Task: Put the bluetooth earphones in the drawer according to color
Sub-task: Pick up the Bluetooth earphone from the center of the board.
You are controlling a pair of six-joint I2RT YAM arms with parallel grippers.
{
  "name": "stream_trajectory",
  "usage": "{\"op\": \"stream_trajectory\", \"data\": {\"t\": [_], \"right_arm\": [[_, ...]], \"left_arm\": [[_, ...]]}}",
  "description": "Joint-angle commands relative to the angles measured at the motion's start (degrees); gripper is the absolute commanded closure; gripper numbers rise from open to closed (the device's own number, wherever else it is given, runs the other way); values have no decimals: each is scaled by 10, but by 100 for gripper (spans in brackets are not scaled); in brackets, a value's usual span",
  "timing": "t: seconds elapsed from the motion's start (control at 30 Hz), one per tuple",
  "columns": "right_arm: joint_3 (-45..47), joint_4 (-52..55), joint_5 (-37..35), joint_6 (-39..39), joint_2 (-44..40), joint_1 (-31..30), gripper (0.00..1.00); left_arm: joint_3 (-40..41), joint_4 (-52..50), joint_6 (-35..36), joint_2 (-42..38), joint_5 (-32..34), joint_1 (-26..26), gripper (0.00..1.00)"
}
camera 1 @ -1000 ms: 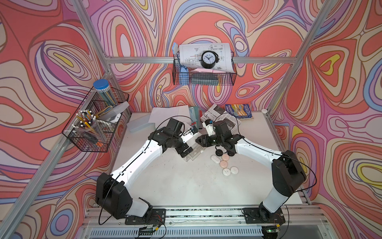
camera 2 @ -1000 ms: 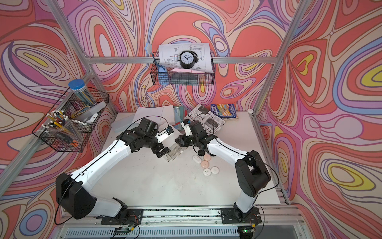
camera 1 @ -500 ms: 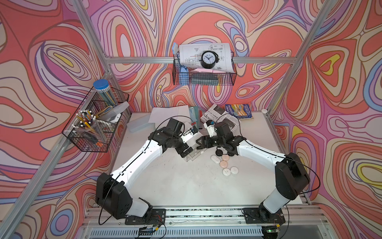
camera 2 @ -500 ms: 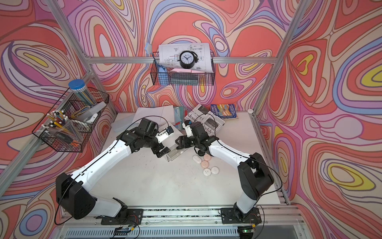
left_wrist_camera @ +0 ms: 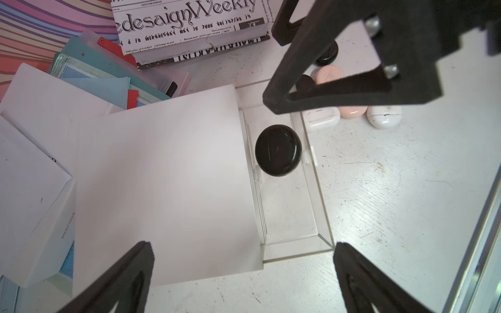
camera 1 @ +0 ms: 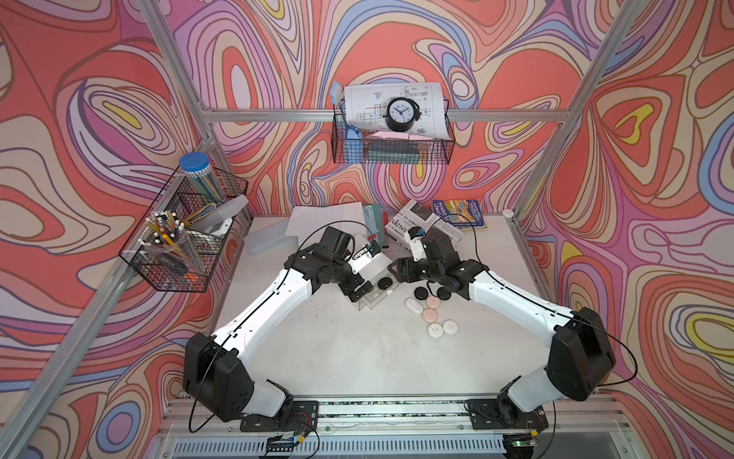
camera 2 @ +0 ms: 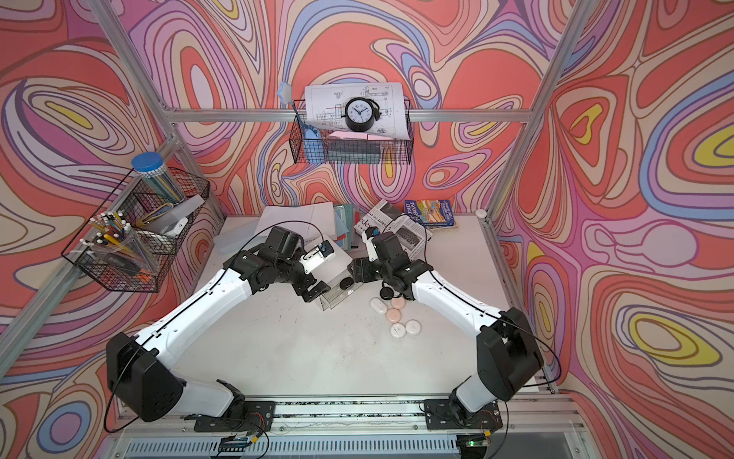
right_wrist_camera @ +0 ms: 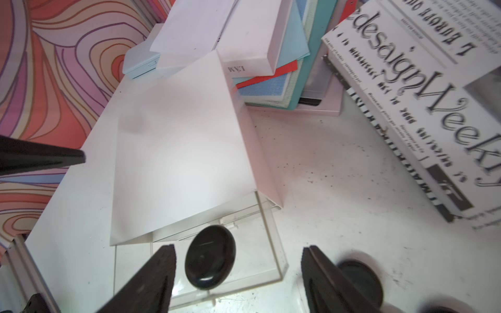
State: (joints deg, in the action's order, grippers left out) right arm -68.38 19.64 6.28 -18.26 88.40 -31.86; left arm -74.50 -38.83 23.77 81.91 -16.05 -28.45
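One black earphone case [left_wrist_camera: 278,150] lies in the clear drawer [left_wrist_camera: 291,216] nearer the tabletop's [left_wrist_camera: 393,189] back edge; right end effector [right_wrist_camera: 238,248] hangs released above it, left end effector [left_wrist_camera: 242,244] likewise released, empty.

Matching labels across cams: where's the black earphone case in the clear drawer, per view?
Top view: black case in the clear drawer, just below picture centre.
Top view: same drawer, just below centre.
Left wrist: mid-picture, in the drawer.
Right wrist: in the drawer, seen between the right gripper's open jaws.
Shared landmark: the newspaper, in all four.
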Motion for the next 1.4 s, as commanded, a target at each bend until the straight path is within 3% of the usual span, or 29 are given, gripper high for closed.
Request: {"op": "stream_trajectory", "data": {"t": [0.0, 0.23, 0.4, 0.53, 1.0, 1.37], "right_arm": [[-8, 62, -45, 3, -18, 30, 25], [7, 120, -55, -11, -25, 112, 25], [-10, 181, -96, -31, 5, 140, 25], [-10, 203, -89, -44, 32, 157, 25], [-14, 191, -42, -52, 151, 174, 26], [-27, 198, -53, -53, 194, 174, 26]], "left_arm": [[5, 25, -17, -24, -36, 1, 1], [6, 30, -26, -16, -52, -12, 1], [-2, 16, -23, 4, -48, -38, 1], [-2, 15, -22, 14, -49, -60, 1], [-9, -6, -16, 41, -39, -100, 1], [-11, -13, -10, 45, -24, -103, 1]]}}
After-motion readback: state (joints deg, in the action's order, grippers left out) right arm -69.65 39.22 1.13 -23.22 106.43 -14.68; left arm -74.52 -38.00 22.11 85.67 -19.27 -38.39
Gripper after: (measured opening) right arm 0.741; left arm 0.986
